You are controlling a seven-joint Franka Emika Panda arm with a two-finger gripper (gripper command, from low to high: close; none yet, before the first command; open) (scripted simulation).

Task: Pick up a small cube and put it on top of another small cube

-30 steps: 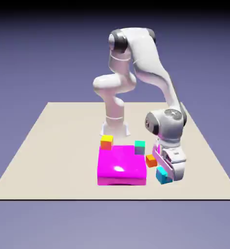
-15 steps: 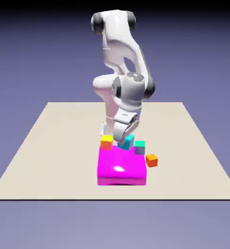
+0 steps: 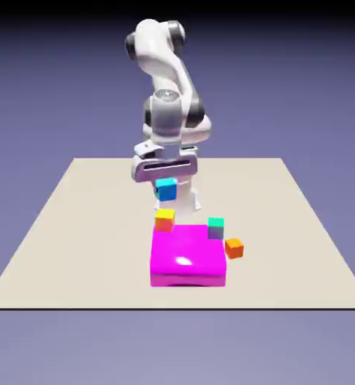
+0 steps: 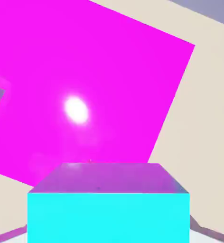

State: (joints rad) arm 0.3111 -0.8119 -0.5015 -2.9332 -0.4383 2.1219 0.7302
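The end effector [image 3: 165, 179] is clamped on the blue cube [image 3: 166, 189], its fingers closed against two opposite sides. In the hand view the cube fills the bottom middle, its nearest face bright cyan and the face beyond it purple-tinted, with a bit of a finger showing at either side. The cube is held up in the air; in the exterior view it appears just above the yellow-orange cube [image 3: 165, 220], with a gap between the two. That yellow-orange cube shows at the far left corner of the flat magenta block [image 3: 188, 256], as the exterior view has it. At the block's far right corner is the teal-green-topped cube [image 3: 216, 228], its side greyish. A plain orange cube [image 3: 234, 248] sits on the counter [image 3: 75, 241] just beside the block, on the exterior view's right. The white arm [image 3: 168, 120] bends down to the end effector from above.
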